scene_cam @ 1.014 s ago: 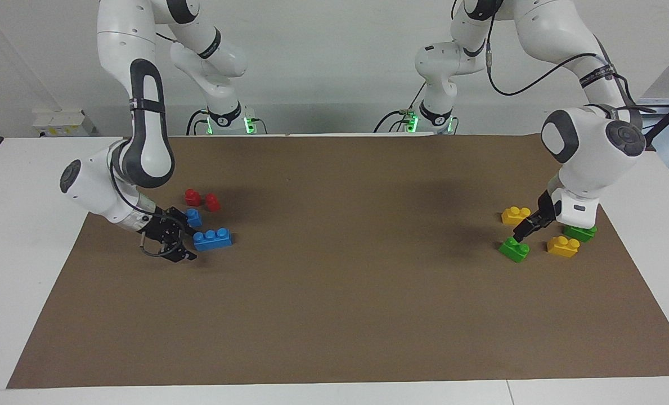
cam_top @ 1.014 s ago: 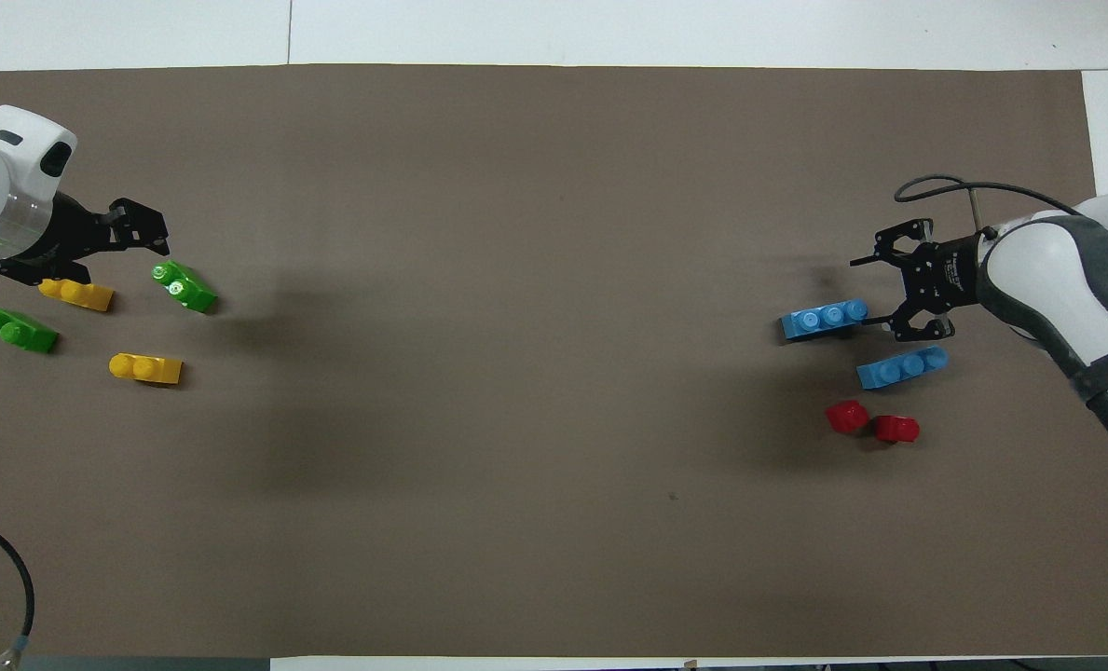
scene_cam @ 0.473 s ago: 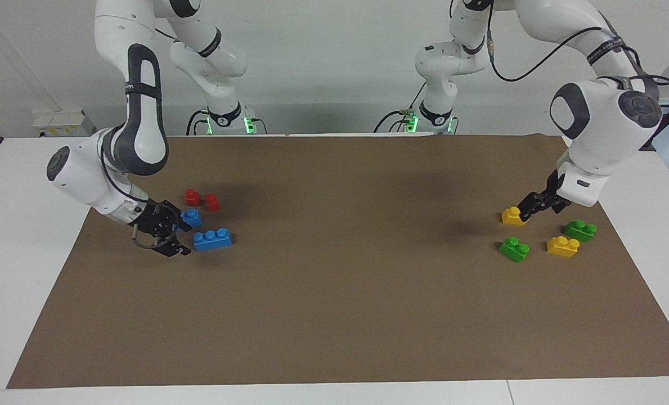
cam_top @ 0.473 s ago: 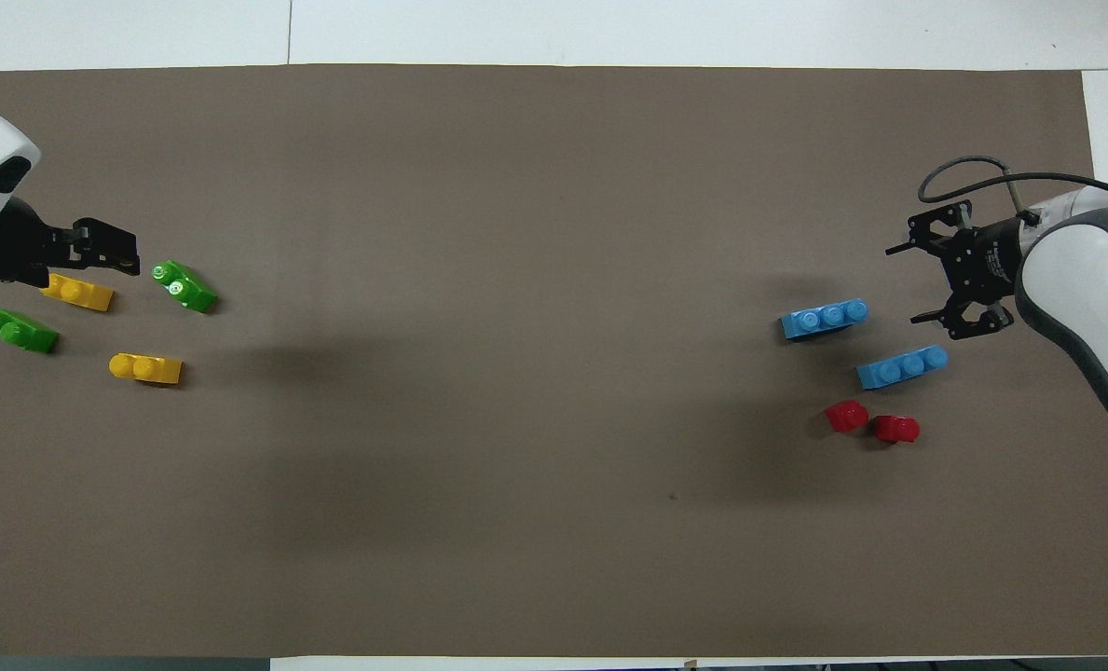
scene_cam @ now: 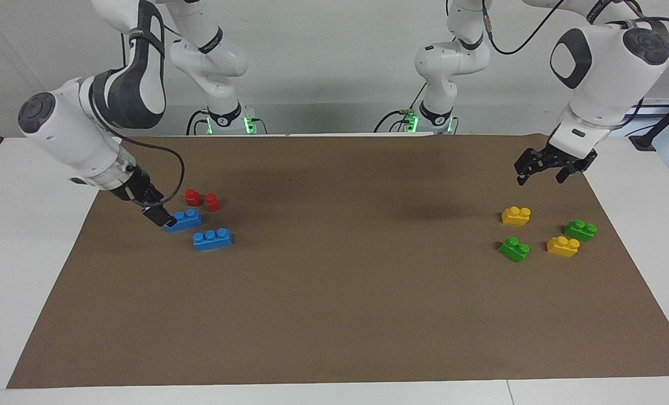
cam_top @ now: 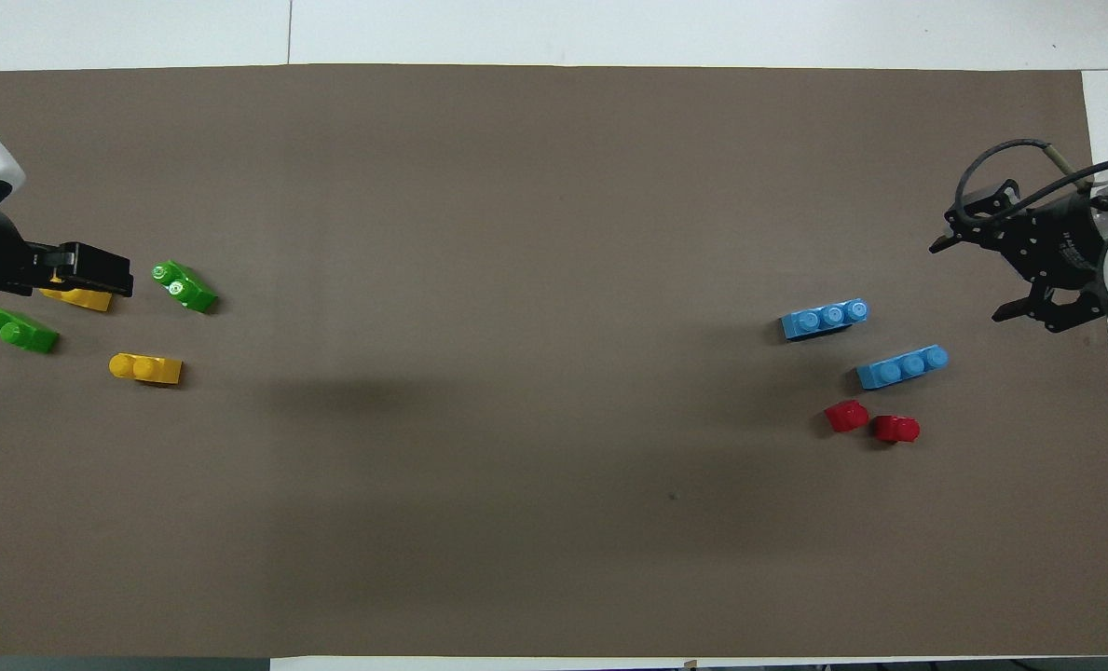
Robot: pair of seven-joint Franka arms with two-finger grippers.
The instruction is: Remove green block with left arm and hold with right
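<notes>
The bright light-green two-stud green block (scene_cam: 514, 249) (cam_top: 184, 286) lies on the brown mat at the left arm's end, free of both grippers. My left gripper (scene_cam: 539, 175) (cam_top: 111, 275) is open and empty. It hangs in the air over a yellow brick (scene_cam: 516, 215), apart from the green block. My right gripper (scene_cam: 158, 215) (cam_top: 965, 283) is open and empty. It hangs over the mat's right-arm end, beside the blue bricks.
A darker green brick (scene_cam: 580, 230) and a second yellow brick (scene_cam: 562, 246) lie near the green block. Two blue three-stud bricks (scene_cam: 183, 220) (scene_cam: 212, 239) and two red pieces (scene_cam: 192, 197) (scene_cam: 212, 202) lie at the right arm's end.
My left gripper has risen from right beside the green block and drawn back toward the robots. My right gripper has lifted and pulled away from the blue bricks toward the mat's edge. No brick moved.
</notes>
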